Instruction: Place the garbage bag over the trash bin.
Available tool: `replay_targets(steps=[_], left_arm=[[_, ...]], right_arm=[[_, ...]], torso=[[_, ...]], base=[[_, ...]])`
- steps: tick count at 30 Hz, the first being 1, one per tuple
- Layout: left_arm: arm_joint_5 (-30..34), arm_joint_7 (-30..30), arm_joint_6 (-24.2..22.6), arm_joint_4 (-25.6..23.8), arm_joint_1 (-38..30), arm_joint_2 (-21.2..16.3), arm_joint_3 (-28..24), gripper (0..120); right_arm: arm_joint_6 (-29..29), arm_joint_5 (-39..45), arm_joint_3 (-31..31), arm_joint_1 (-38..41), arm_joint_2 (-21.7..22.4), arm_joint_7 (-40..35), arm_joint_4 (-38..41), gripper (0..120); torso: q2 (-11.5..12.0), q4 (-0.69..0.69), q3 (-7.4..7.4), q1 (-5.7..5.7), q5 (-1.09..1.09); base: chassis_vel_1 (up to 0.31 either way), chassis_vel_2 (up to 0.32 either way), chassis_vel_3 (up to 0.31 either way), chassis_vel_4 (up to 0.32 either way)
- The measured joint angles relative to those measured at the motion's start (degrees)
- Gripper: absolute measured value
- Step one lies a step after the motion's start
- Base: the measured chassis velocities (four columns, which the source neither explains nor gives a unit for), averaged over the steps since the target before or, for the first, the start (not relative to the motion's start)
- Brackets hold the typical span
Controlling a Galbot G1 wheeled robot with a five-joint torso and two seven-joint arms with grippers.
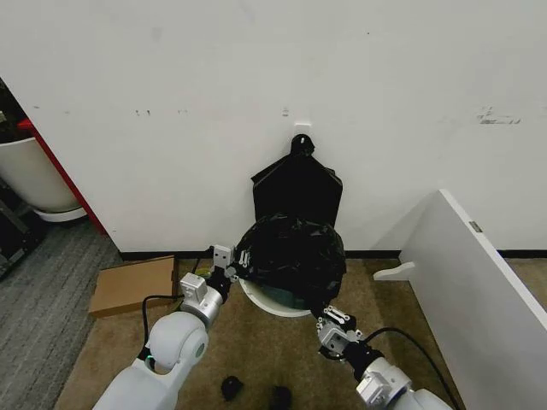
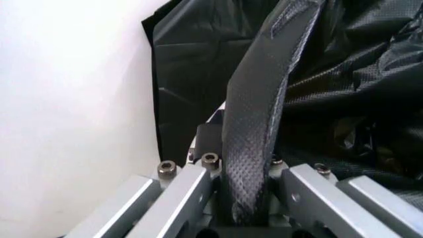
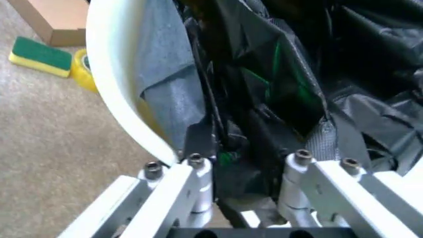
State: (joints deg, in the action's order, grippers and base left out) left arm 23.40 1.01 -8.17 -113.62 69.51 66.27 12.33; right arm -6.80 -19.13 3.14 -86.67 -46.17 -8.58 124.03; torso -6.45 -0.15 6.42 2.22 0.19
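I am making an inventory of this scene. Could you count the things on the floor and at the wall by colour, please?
Black: 4 (garbage bag, flat stack at the wall, two small scraps)
White: 3 (trash bin, plant pot, panel)
Brown: 1 (cardboard box)
Green and yellow: 1 (sponge)
Yellow: 1 (tape roll)
Total: 10
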Motion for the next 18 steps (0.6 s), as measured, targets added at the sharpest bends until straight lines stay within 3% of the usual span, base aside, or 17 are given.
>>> replay_targets(steps=[6,12,18], left_arm=[[-0.71,-0.06,0.00,0.03,0.02,0.22,-0.11,1],[-0.96,-0.06,-0.07,0.04,0.06,0.33,-0.14,1],[-1.01,-0.04,-0.28,-0.22,0.15,0.33,-0.11,1]], right_arm=[[-0.33,-0.07,0.04,-0.14,0.87,0.49,0.80,43],[-1.35,1.40,-0.13,0.21,1.22,1.60,1.24,59],[-1.67,1.78,-0.16,0.59,1.22,2.46,1.25,43]], torso=[[0.00,0.00,0.00,0.00,0.00],[0.00,0.00,0.00,0.00,0.00],[0.00,0.00,0.00,0.00,0.00]], base=[[0.000,0.000,0.000,0.000],[0.000,0.000,0.000,0.000],[0.000,0.000,0.000,0.000]])
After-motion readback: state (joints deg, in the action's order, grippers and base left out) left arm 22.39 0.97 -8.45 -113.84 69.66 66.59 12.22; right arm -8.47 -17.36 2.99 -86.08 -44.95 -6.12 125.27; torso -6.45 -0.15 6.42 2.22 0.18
